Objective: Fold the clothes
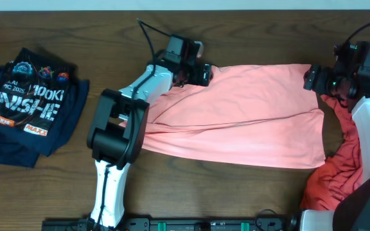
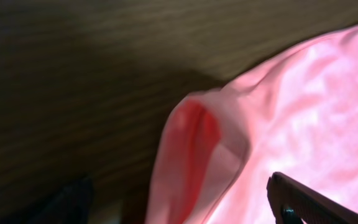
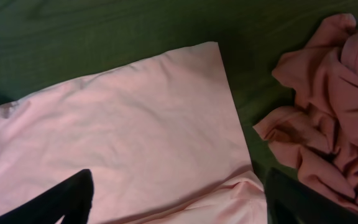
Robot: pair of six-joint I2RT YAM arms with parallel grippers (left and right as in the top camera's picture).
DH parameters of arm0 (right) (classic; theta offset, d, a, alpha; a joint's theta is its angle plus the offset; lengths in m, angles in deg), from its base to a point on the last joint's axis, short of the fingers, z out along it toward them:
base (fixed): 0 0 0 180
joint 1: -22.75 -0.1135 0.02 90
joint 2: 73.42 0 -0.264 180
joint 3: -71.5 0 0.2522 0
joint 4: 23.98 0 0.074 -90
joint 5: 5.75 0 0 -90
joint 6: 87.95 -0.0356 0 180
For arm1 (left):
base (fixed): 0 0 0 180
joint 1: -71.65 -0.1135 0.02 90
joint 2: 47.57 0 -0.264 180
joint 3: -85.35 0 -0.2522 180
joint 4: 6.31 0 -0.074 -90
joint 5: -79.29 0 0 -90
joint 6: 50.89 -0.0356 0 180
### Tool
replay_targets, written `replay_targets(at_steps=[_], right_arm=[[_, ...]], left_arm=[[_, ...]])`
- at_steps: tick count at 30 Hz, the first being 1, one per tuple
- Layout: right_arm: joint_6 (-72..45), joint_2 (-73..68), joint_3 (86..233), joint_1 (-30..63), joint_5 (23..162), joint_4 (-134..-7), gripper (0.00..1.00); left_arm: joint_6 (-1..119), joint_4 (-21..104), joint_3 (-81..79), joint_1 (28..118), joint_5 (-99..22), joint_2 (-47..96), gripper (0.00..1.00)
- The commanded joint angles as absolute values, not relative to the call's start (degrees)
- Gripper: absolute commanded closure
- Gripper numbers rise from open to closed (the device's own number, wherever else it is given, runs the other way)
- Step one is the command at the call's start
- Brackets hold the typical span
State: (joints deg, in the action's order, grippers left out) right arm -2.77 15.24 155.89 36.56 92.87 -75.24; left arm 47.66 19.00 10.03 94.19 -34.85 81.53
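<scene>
A salmon-pink garment lies spread flat across the middle of the table. My left gripper is at its far left corner. In the left wrist view the jaws stand wide apart, with a folded edge of the pink cloth between them. My right gripper is at the far right corner. In the right wrist view it is open over the pink cloth and holds nothing. A crumpled red garment lies at the right and also shows in the right wrist view.
A folded navy printed T-shirt lies at the far left of the brown wooden table. The red garment runs along the right edge under my right arm.
</scene>
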Motion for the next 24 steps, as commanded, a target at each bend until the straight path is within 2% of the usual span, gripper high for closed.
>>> replay_targets(at_steps=[1,2,3,6,8,13,18,24], right_arm=[[-1.90,15.75,156.39,36.16,93.50,-75.18,0.19],[-1.90,15.75,156.39,36.16,93.50,-75.18,0.20],[-1.87,15.86,156.39,36.16,93.46,-75.20,0.21],[-1.92,16.84,156.39,36.18,93.46,-75.07,0.25],[-1.92,18.74,156.39,36.16,93.48,-74.76,0.26],[-1.92,25.10,156.42,36.05,93.35,-70.93,0.24],[-2.38,32.73,156.50,35.79,92.87,-57.84,0.15],[-2.49,40.71,156.50,35.79,93.11,-44.60,0.16]], left_arm=[[47.33,18.67,10.97,95.05,-35.93,83.43,0.15],[47.31,18.43,10.97,95.38,-36.58,83.72,0.20],[47.31,18.17,10.97,95.64,-37.21,83.87,0.29],[47.95,18.15,10.97,95.86,-37.32,83.59,0.76],[49.39,18.19,10.97,95.46,-37.32,82.86,0.88],[51.25,18.02,10.97,94.28,-42.05,80.18,0.94],[51.27,18.74,10.97,94.35,-48.71,77.90,0.94],[52.06,20.99,10.97,94.39,-49.06,77.73,0.94]])
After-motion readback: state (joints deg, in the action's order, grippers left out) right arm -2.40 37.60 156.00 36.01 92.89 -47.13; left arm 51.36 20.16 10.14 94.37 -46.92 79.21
